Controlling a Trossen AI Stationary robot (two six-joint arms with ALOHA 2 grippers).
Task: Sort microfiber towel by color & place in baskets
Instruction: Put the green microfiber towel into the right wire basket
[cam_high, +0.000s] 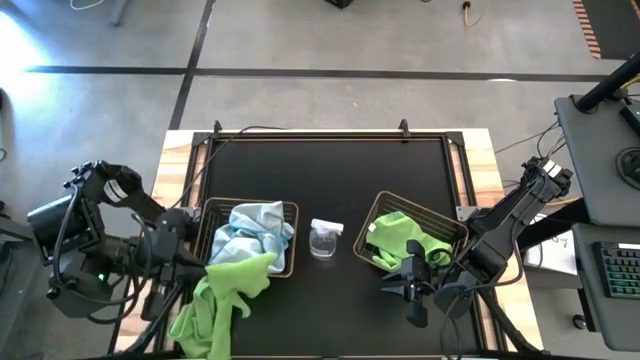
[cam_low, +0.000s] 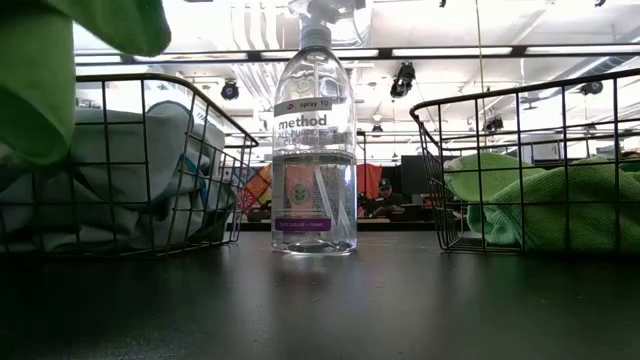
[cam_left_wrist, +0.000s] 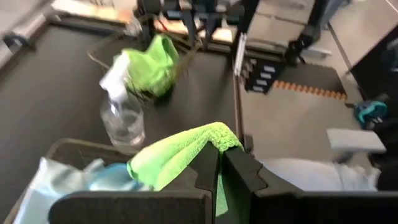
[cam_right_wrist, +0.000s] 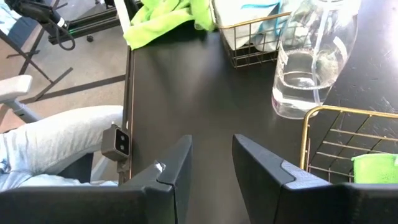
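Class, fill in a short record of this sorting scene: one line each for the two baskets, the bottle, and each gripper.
Left basket: pale blue towels
Right basket: green towels
Spray bottle: upright between the baskets
Left gripper: shut on a green towel, at the left basket's near edge
Right gripper: open, empty, near the right basket's front

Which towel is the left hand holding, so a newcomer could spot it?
Start at the left basket, the one holding pale blue towels. A lime green towel drapes over its near edge, pinched in the shut left hand. It is the only green towel on that side; the others lie in the right basket.
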